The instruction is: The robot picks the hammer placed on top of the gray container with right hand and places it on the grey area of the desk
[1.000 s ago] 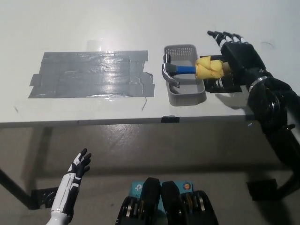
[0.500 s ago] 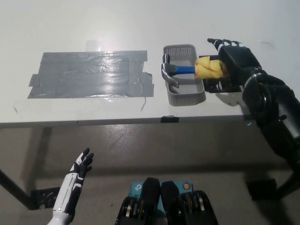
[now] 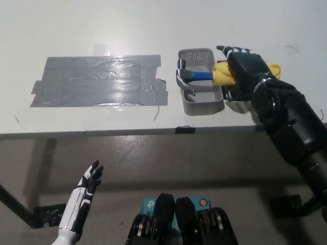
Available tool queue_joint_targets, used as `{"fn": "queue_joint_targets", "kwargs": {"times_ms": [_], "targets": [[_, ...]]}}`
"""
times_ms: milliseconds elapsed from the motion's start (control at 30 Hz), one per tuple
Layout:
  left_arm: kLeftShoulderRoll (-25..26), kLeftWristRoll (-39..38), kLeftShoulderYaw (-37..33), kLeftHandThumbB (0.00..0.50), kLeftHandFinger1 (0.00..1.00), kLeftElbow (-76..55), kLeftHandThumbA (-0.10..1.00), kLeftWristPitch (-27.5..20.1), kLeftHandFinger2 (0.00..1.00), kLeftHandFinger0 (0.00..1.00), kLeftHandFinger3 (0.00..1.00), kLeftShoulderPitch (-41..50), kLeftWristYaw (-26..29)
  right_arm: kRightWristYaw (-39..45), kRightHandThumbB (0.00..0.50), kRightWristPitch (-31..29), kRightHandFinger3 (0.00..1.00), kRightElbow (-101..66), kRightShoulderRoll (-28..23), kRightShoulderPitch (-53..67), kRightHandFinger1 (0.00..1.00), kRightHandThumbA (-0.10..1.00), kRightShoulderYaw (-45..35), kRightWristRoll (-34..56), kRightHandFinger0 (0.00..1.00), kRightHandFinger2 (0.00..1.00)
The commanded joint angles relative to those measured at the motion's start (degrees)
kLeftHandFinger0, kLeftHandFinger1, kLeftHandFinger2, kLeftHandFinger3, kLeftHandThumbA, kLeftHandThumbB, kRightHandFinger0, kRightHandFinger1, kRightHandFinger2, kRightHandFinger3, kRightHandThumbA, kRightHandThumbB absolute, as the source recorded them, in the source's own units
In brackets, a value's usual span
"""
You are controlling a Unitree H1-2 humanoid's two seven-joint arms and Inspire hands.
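One hammer (image 3: 196, 77) is lying across the top of the gray container (image 3: 201, 97), its steel head (image 3: 182, 79) over the basket's 9 o'clock wall and its blue neck crossing the open middle. The yellow grip (image 3: 222, 73) is sticking out past the 3 o'clock rim, and a further bit of yellow is showing at 3 o'clock of the black right hand (image 3: 244, 69).

That right hand is hovering directly over the yellow grip, palm down, with the fingers (image 3: 228, 49) stretched out flat toward 11 o'clock and spread a little apart. They are not curling round the handle, so the hand is reading as wide and holding nothing; whether the palm is touching the grip cannot be told from this angle. The black forearm is running off toward 5 o'clock across the desk's front edge.

The gray container is sitting on the white desk (image 3: 102, 20), just at 3 o'clock of the grey area (image 3: 97, 80), a patch of overlapping silver-gray tape strips. A narrow strip of bare desk is separating the two.

The white left hand (image 3: 88, 184) is resting low at 7 o'clock of the picture, below the desk's front edge, with its dark fingertips splayed and nothing in it.
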Motion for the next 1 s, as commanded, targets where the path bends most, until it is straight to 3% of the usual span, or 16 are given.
{"fn": "queue_joint_targets", "kwargs": {"times_ms": [0,200,233,267,300,333,400,433,467,500,533,567,633,733,867,967], "targets": [[0.76,0.35,0.10,0.111,1.00,-1.86,1.00,-1.79,1.00,1.00,1.00,-1.01,-0.34,-2.01,0.424,-0.76,1.00,1.34,-0.17,-4.90,1.00,1.00,-0.28,0.78,1.00,1.00],[0.83,-0.20,0.22,0.094,1.00,-1.40,1.00,-2.55,1.00,1.00,1.00,-1.19,-0.51,-3.18,0.400,0.91,1.00,3.97,-0.17,-5.65,1.00,1.00,0.93,-1.16,1.00,1.00],[0.87,-0.23,0.18,0.094,1.00,-1.26,1.00,-2.58,1.00,1.00,1.00,-1.22,-0.60,-5.28,0.337,0.85,1.00,4.60,-0.08,-5.77,1.00,0.94,1.05,-1.80,1.00,1.00],[0.94,-0.20,0.15,0.098,1.00,-1.22,1.00,-2.53,1.00,1.00,1.00,-1.22,-0.67,-7.72,0.283,0.45,0.92,5.59,0.18,-5.91,1.00,0.77,0.82,-1.81,1.00,0.91],[0.98,0.11,0.11,0.105,1.00,-1.29,1.00,-2.32,1.00,1.00,1.00,-1.16,-0.57,-12.32,0.232,0.09,0.75,7.51,0.92,-6.16,0.55,0.42,0.29,-1.87,0.56,0.65],[0.93,0.20,0.19,0.113,1.00,-1.22,1.00,-2.14,1.00,1.00,1.00,-1.49,-0.43,-15.53,0.204,-0.49,0.56,8.81,1.14,-6.54,0.20,0.01,0.46,-2.38,0.08,0.35],[0.82,0.19,0.25,0.113,1.00,-1.14,1.00,-2.18,1.00,1.00,1.00,-1.56,-0.29,-21.32,0.205,-1.95,0.34,10.02,1.34,-6.32,0.08,-0.10,0.72,-3.30,0.00,0.31],[0.80,0.25,0.25,0.110,1.00,-1.14,1.00,-2.06,1.00,1.00,1.00,-1.76,-0.26,-24.90,0.202,-3.31,0.23,10.97,1.62,-6.33,0.18,-0.10,0.23,-3.05,0.00,0.49],[0.82,0.34,0.26,0.104,1.00,-1.10,1.00,-2.15,1.00,1.00,1.00,-1.85,-0.20,-26.45,0.192,-3.94,0.22,10.95,1.68,-6.21,0.30,-0.10,0.07,-3.00,0.00,0.67],[0.93,0.53,0.22,0.104,1.00,-1.04,1.00,-2.36,1.00,1.00,1.00,-1.76,-0.18,-27.99,0.185,-4.69,0.25,10.89,1.79,-5.87,0.40,-0.10,-0.21,-2.72,0.00,0.79],[0.97,0.55,0.18,0.103,1.00,-1.10,1.00,-2.40,1.00,1.00,1.00,-1.68,-0.23,-29.41,0.172,-5.44,0.30,11.10,1.81,-5.67,0.43,-0.10,-0.21,-2.70,0.00,0.82],[0.97,0.42,0.16,0.104,1.00,-1.15,1.00,-2.17,1.00,1.00,1.00,-1.71,-0.35,-29.86,0.154,-5.94,0.46,11.40,1.75,-5.64,0.50,-0.10,-0.15,-2.56,0.04,0.87],[0.95,-0.28,0.17,0.110,1.00,-1.41,1.00,-1.65,1.00,1.00,1.00,-1.68,-0.79,-30.86,0.121,-7.62,0.70,11.82,1.66,-5.47,0.50,-0.10,-0.57,-1.60,0.04,0.86],[0.96,0.05,0.18,0.117,1.00,-0.99,1.00,-2.01,1.00,1.00,1.00,-1.87,-0.55,-33.20,0.098,-9.74,0.82,12.91,1.90,-5.47,0.46,-0.10,-1.14,-0.62,0.01,0.82],[0.90,0.49,0.11,0.124,1.00,-0.91,1.00,-2.11,1.00,1.00,1.00,-1.93,-0.31,-34.95,0.109,-11.41,0.71,13.31,2.42,-5.24,0.38,-0.10,-2.54,1.10,0.00,0.73],[1.10,0.71,0.06,0.112,1.00,-1.04,1.00,-1.92,1.00,1.00,1.00,-1.89,-0.39,-36.46,0.120,-12.63,0.77,13.09,2.68,-5.32,0.41,-0.10,-3.44,1.93,0.00,0.79]]}}
